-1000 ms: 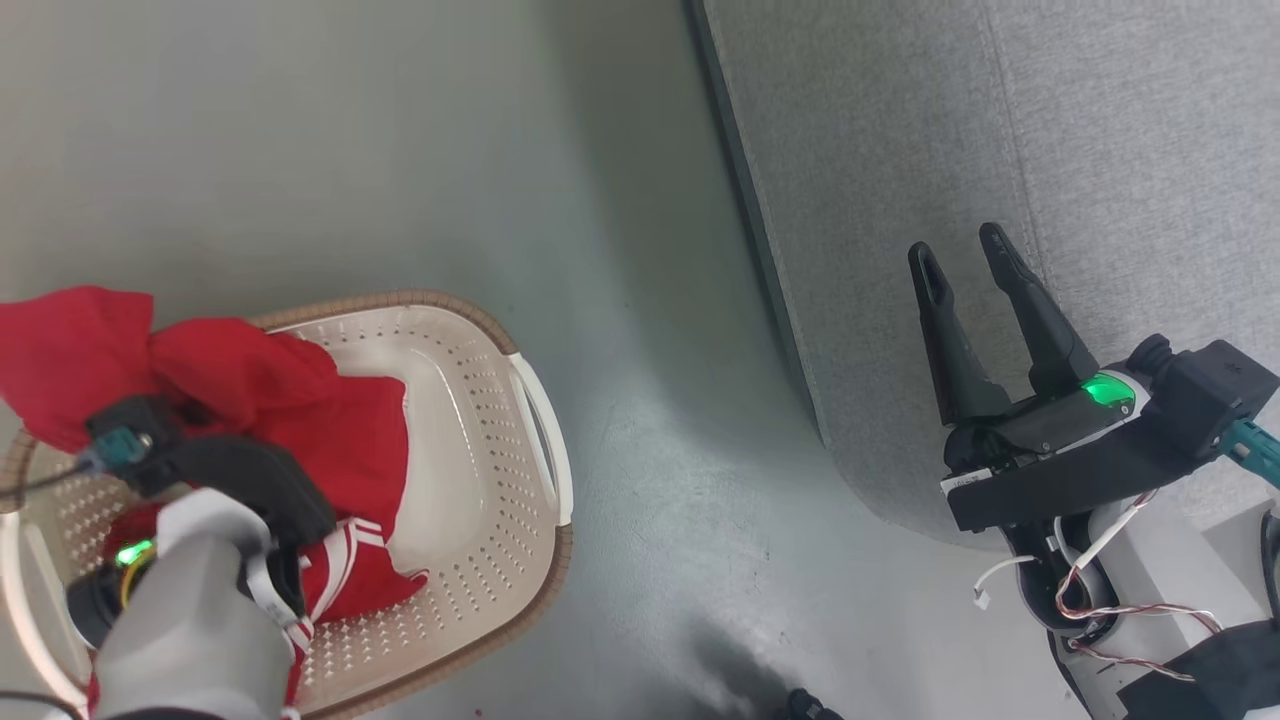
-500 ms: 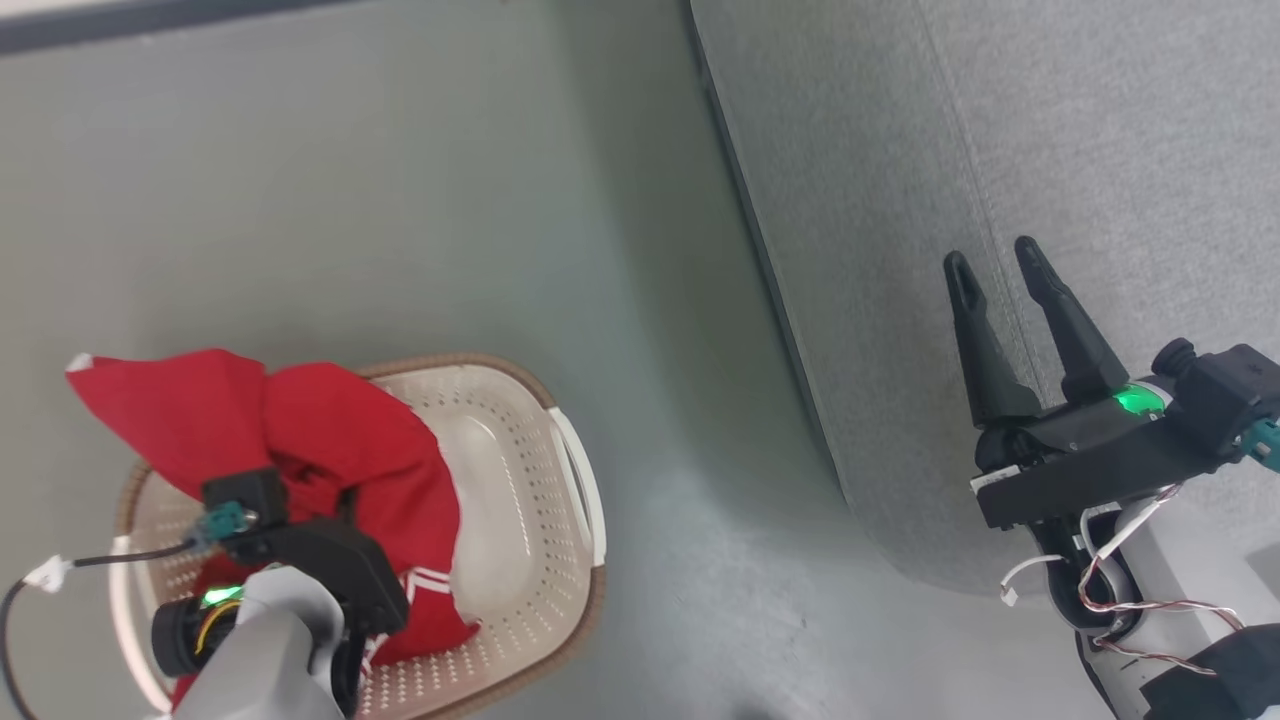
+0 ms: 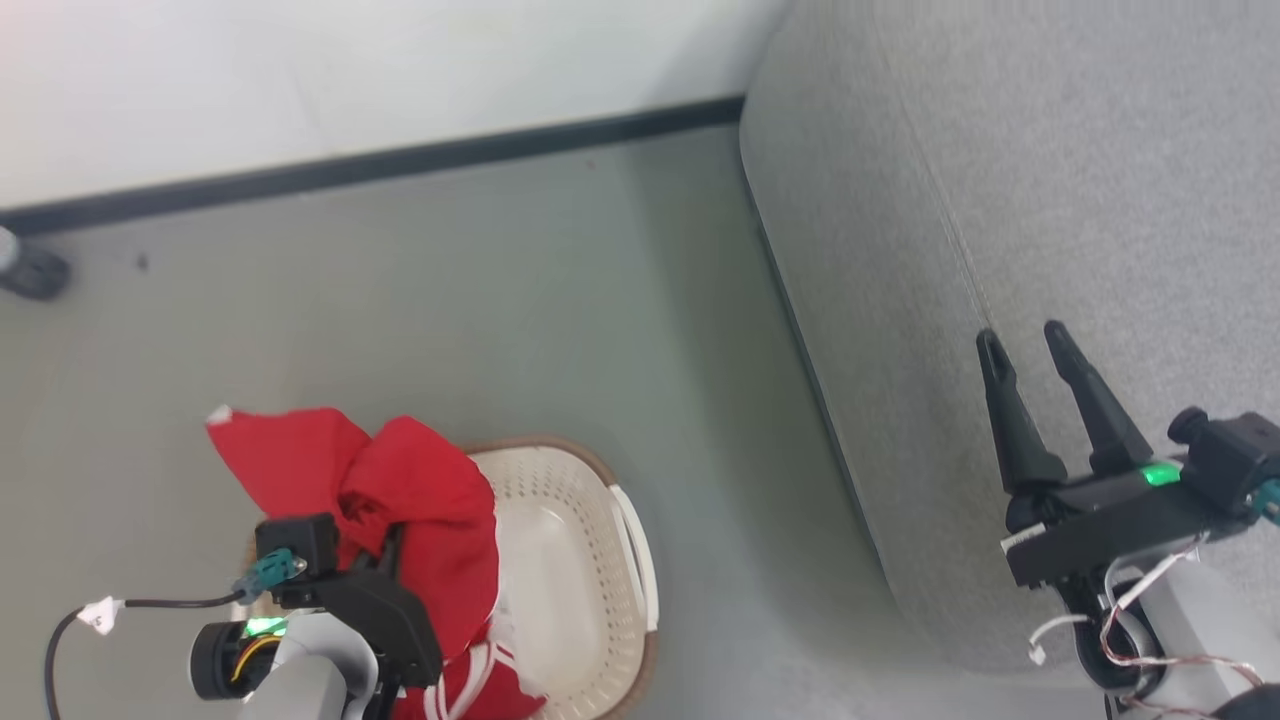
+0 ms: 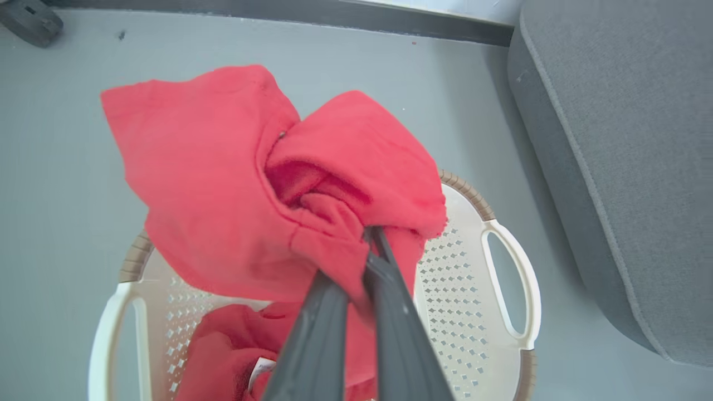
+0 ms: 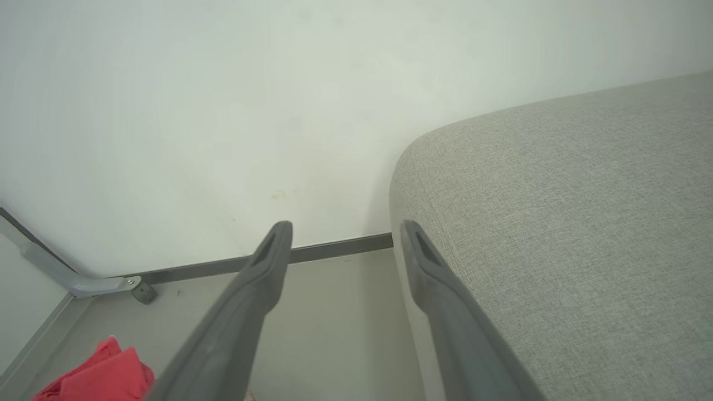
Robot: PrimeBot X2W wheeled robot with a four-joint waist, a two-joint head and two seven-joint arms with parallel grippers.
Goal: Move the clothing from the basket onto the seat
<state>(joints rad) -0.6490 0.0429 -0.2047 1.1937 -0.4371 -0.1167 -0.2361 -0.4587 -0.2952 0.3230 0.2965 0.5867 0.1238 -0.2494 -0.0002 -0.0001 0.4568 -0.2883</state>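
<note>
A bright red garment [image 3: 400, 500] [image 4: 250, 189] hangs bunched above the cream basket [image 3: 590, 560] [image 4: 501, 334], pinched in my left gripper [image 4: 367, 234], which is shut on its folds. More red clothing with white stripes [image 3: 470, 690] [image 4: 223, 345] lies in the basket beneath. The grey seat [image 3: 1050, 200] [image 4: 629, 139] [image 5: 557, 223] stretches along the right. My right gripper [image 3: 1020, 340] [image 5: 342, 228] hovers open over the seat's edge, with nothing between its fingers. A corner of the red garment [image 5: 94, 376] peeks in at the right wrist view's lower left.
A white wall [image 3: 350, 70] with a dark skirting strip [image 3: 400, 160] runs behind the grey floor [image 3: 600, 320]. A dark caster [image 3: 30, 270] [image 4: 30, 22] sits by the wall at far left. A metal leg with a foot [image 5: 111, 287] stands near the skirting.
The head camera has tilted up, bringing the wall and skirting into view. My left gripper has lifted the red garment higher out of the basket. The right gripper stays open.
</note>
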